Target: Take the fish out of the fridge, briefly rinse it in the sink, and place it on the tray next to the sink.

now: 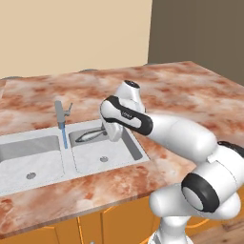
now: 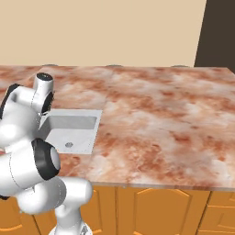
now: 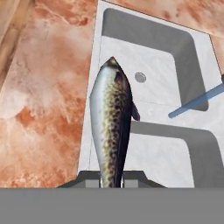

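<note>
Claw (image 3: 111,177) first: its two dark fingertips (image 3: 89,178) are pinched nearly together on the tail end of the fish (image 3: 111,131), which sticks out ahead of them, speckled back up and pointed nose away from the hand. From the left side the fish (image 1: 90,136) hangs more or less level over the back part of the right-hand basin of the sink (image 1: 136,150), just inside the basin's rear wall and close beside the faucet (image 1: 60,114). Whether it touches the basin wall or floor I cannot tell from where I stand.

A thin blue stream of water (image 1: 64,138) runs down from the faucet onto the divider between the two basins, just left of the fish's nose. Seen from the hand, that stream (image 3: 197,101) crosses well to one side of the fish rather than over it. Each basin has a round drain; the one in the right basin (image 1: 104,159) lies nearer the front edge, apart from the fish.

The white arm (image 1: 167,131) reaches in from the counter's front right, bending down over the sink's right rim. The marbled red-brown counter (image 1: 181,86) stretches behind and to the right of the sink. From the right side, the arm's upper joints (image 2: 27,114) stand in front of the sink's far left part.
</note>
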